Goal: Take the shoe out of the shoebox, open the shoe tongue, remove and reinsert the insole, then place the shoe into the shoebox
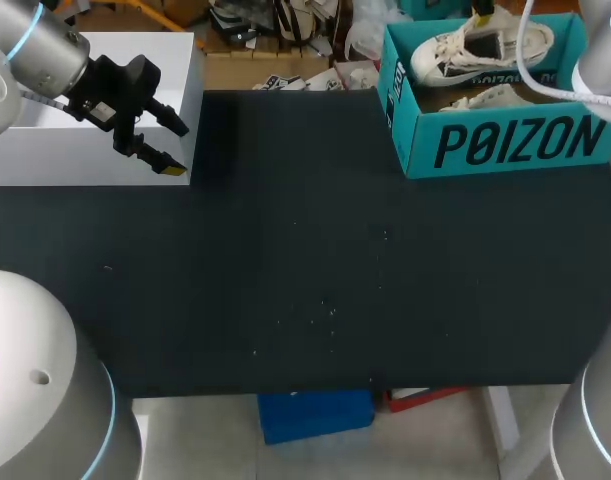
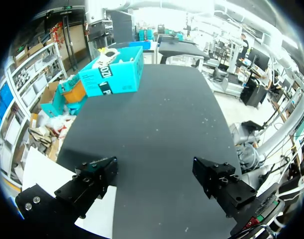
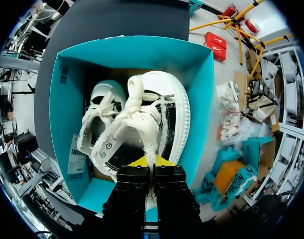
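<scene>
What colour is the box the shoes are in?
The shoebox is bright teal, with big black letters on its side. The head view shows it best.

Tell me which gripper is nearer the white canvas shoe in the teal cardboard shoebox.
Right. The right gripper pinches the white canvas shoe inside the teal cardboard shoebox; the left gripper hangs open across the table.

A white canvas shoe (image 1: 480,45) lies tilted atop its mate (image 1: 485,98) inside the open teal shoebox (image 1: 515,145).

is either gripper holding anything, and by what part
The right gripper pinches the shoe by the fleecy rim of its opening; the left gripper is open and empty.
</scene>
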`<state>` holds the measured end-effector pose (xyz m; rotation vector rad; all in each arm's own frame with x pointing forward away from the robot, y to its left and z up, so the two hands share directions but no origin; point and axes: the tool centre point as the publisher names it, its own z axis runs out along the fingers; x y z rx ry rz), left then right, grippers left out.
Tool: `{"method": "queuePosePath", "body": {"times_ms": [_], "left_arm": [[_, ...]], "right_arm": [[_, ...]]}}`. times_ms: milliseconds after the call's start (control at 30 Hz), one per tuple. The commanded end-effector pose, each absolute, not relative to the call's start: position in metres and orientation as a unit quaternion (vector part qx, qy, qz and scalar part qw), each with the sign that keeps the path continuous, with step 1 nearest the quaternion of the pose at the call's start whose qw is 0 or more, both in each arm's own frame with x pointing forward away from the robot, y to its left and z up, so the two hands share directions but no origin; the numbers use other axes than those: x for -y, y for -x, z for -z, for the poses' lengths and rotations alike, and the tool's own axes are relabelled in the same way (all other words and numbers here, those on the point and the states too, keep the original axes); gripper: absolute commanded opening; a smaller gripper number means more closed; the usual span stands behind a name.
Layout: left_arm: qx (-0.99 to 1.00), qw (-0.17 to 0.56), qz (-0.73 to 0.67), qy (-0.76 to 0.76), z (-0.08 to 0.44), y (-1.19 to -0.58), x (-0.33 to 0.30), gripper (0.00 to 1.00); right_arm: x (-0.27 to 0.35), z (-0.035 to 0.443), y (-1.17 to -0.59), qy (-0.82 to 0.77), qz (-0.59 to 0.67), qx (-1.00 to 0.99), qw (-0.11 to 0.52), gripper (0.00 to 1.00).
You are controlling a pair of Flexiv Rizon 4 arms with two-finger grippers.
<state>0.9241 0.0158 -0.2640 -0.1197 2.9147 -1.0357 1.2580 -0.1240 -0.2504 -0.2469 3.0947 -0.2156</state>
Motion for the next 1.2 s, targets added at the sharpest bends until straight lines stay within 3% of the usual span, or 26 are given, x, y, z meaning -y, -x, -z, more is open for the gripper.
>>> {"method": "queuePosePath", "body": {"times_ms": [33,1200], "left_arm": [[-0.942,0.023,0.333,0.039,0.264,-0.924,-0.016,1.0],[-0.942,0.023,0.333,0.039,0.264,-0.924,-0.016,1.0]], "right_arm": [[0.124,0.263,-1.274,0.061,0.08,-0.979,-0.175,0.0],[0.137,0.315,-1.269,0.051,0.071,-0.967,-0.239,0.0]]}}
